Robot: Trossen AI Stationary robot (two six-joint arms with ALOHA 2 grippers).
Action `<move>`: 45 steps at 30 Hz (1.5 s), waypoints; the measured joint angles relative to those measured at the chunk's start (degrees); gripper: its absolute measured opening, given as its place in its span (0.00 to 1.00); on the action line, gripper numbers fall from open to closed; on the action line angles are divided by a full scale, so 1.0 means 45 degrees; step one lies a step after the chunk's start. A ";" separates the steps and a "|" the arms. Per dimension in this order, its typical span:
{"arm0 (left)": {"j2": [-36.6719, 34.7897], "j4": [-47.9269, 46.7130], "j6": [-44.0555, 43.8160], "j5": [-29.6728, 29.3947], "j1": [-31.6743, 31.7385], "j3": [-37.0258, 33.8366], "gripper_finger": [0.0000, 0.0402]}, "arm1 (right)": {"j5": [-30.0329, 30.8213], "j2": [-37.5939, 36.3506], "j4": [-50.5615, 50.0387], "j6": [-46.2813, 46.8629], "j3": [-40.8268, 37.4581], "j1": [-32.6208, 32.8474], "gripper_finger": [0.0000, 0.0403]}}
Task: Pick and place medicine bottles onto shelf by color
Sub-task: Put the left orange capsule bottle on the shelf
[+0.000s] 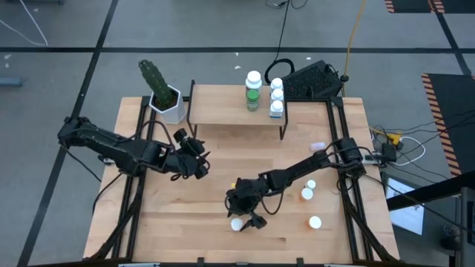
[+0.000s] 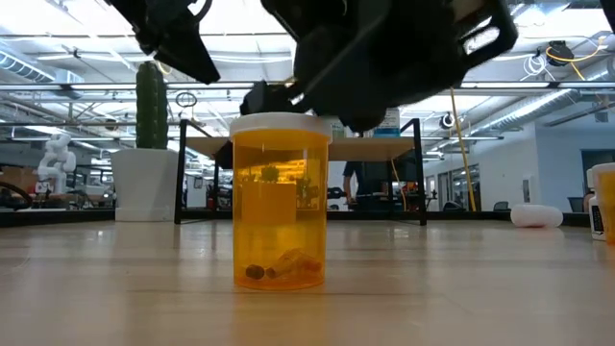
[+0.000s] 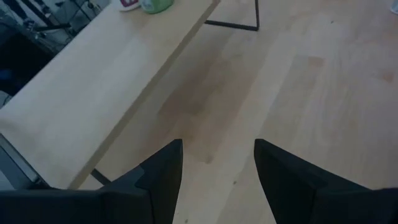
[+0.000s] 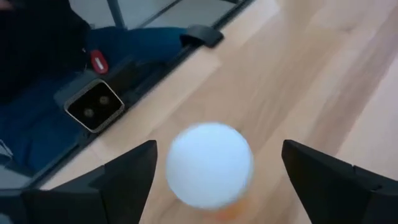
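Note:
An orange medicine bottle (image 2: pixel 281 207) with a white cap (image 4: pixel 209 163) stands upright on its base on the table near the front edge (image 1: pixel 236 224). My right gripper (image 4: pixel 219 149) is open just above it, one finger on either side of the cap and both apart from it; it also shows in the high view (image 1: pixel 245 217). My left gripper (image 1: pixel 202 165) is open and empty above the table's left middle, in front of the shelf (image 1: pixel 237 111). On the shelf's right part stand a green bottle (image 1: pixel 253 93) and blue-white bottles (image 1: pixel 276 98).
Three white-capped bottles stand on the table's right part (image 1: pixel 311 184), (image 1: pixel 306 194), (image 1: pixel 315 222). A pinkish bottle (image 1: pixel 318 146) lies on its side near the right edge. A white pot with a cactus (image 1: pixel 169 104) stands left of the shelf.

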 joint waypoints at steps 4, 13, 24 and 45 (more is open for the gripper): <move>0.0000 0.0032 0.0048 -0.0002 0.0160 0.0000 0.50 | 0.0005 0.0004 -0.0068 -0.0396 0.0000 0.0015 0.79; 0.0000 0.0045 -0.0045 0.0062 0.0202 0.0000 0.50 | 0.0020 0.0003 -0.0092 -0.0681 0.0000 0.0003 0.64; 0.0000 0.0040 -0.0087 0.0159 0.0202 0.0000 0.50 | 0.1089 -0.0446 -0.0421 -0.0690 0.0000 -0.0408 0.51; 0.0000 -0.0003 -0.0035 0.0246 0.0193 0.0000 0.50 | 0.8039 -0.7158 -0.5082 0.0978 0.0005 -0.5438 0.52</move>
